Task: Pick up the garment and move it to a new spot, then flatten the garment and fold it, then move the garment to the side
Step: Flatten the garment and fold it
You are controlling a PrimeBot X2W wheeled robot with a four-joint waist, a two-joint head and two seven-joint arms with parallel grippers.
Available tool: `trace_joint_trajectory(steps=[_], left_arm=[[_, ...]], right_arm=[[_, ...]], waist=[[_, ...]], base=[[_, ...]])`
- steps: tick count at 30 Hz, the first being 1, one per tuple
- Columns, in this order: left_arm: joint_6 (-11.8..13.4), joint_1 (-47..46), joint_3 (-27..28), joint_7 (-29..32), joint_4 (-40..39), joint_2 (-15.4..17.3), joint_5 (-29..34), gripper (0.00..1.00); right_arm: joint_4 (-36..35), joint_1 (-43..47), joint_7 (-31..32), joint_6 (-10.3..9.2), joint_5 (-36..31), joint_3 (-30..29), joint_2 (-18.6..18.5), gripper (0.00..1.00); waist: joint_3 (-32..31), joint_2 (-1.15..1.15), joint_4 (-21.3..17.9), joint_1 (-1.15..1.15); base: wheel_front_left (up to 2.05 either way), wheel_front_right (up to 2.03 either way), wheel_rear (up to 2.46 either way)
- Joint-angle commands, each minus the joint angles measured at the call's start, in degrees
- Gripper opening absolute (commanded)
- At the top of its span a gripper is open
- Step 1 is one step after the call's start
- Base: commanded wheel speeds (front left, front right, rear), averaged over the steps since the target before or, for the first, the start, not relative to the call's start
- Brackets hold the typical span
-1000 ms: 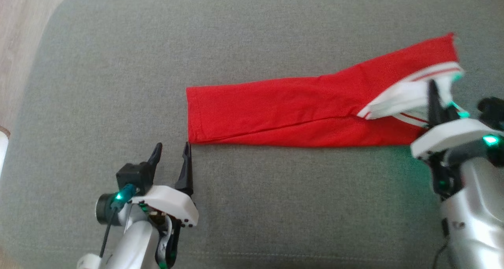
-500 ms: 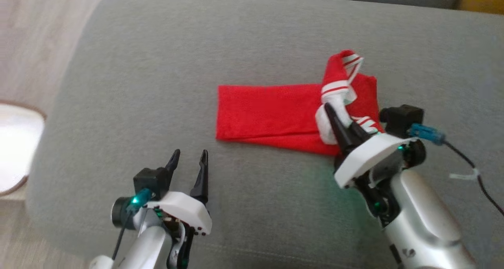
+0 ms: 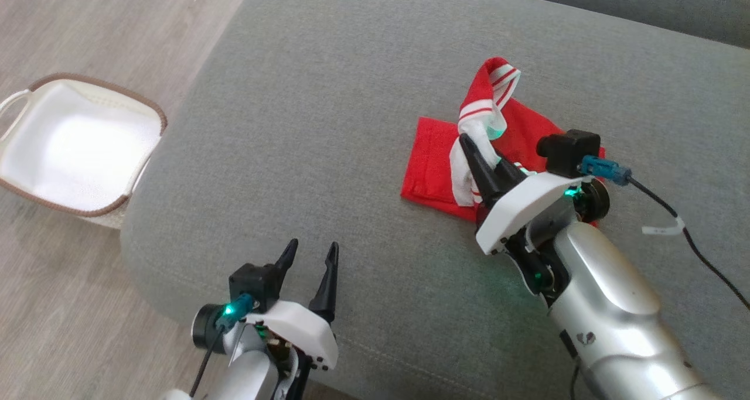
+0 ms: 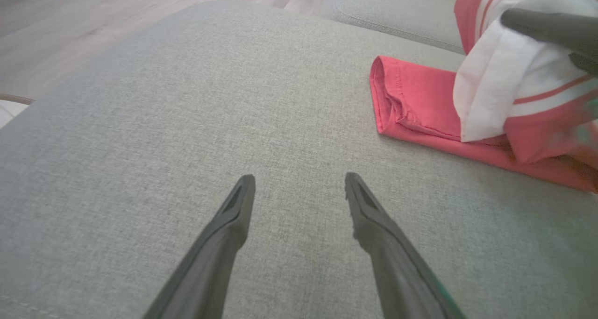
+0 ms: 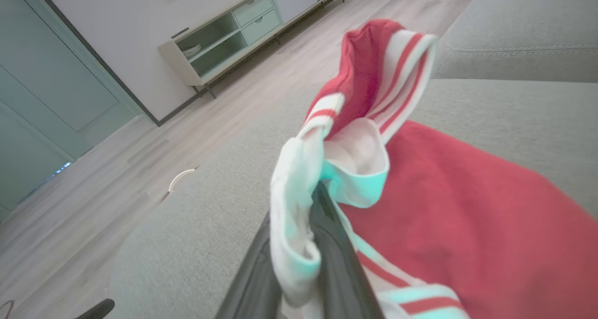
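Observation:
The garment (image 3: 430, 168) is red with a white striped waistband (image 3: 489, 95) and lies on the grey sofa cushion (image 3: 328, 95). My right gripper (image 3: 470, 147) is shut on the waistband and holds it raised above the red cloth, so the garment is doubled over itself. In the right wrist view the waistband (image 5: 299, 202) wraps around the closed fingers, with the red cloth (image 5: 467, 225) below. My left gripper (image 3: 312, 249) stands open near the cushion's front edge, left of the garment (image 4: 411, 104) and apart from it, with nothing between its fingers (image 4: 233, 216).
A white basket with a brown rim (image 3: 157, 112) stands on the wooden floor (image 3: 53, 306) left of the sofa. A dark cable (image 3: 703, 253) trails from my right wrist. Another cushion (image 3: 615, 2) lies behind. A low cabinet (image 5: 224, 38) stands across the room.
The head camera has swung, bringing the basket into view. My right gripper has carried the waistband leftwards over the garment, folding it shorter. The left gripper has stayed open.

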Motion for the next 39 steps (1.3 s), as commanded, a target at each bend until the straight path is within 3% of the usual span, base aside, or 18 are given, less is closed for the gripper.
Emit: trace_joint_trajectory(steps=[1,2,8,14,25,39], left_arm=[[0.5,-1.1,1.4,-0.7,-1.9,0.4,-0.3,1.0],[0.7,-1.2,1.4,-0.7,-2.0,0.4,-0.3,1.0],[2.0,-2.0,3.2,-0.7,-2.5,0.4,0.5,1.0],[2.4,-3.0,5.7,-0.7,-3.6,0.4,2.4,1.0],[3.2,-2.7,12.1,-0.7,-5.5,0.4,7.4,1.0],[3.1,1.9,16.6,-0.7,-5.7,0.4,10.5,1.0]], right_arm=[[-1.5,-2.1,-1.5,0.37,1.4,1.3,1.3,0.87],[-0.9,-2.5,-2.5,0.37,1.8,1.6,1.3,1.0],[3.5,-4.2,-11.2,0.37,-0.9,-1.0,1.3,1.0],[6.5,-3.4,-15.5,0.37,-6.2,-8.6,1.3,1.0],[2.1,4.5,-16.7,0.37,-15.1,-20.6,1.3,1.0],[-0.3,12.0,-16.7,0.37,-17.3,-20.3,1.3,1.0]], waist=[[0.0,0.0,0.8,0.0],[0.0,0.0,0.8,0.0],[0.0,0.0,-3.6,0.0],[0.2,0.0,-9.0,0.0],[-0.5,0.0,-17.3,0.0],[-4.4,0.0,-20.6,0.0]], base=[[0.0,0.0,0.0],[0.0,0.0,0.0],[0.0,0.0,0.0],[0.0,0.0,0.0],[0.0,0.0,0.0],[0.0,0.0,0.0]])
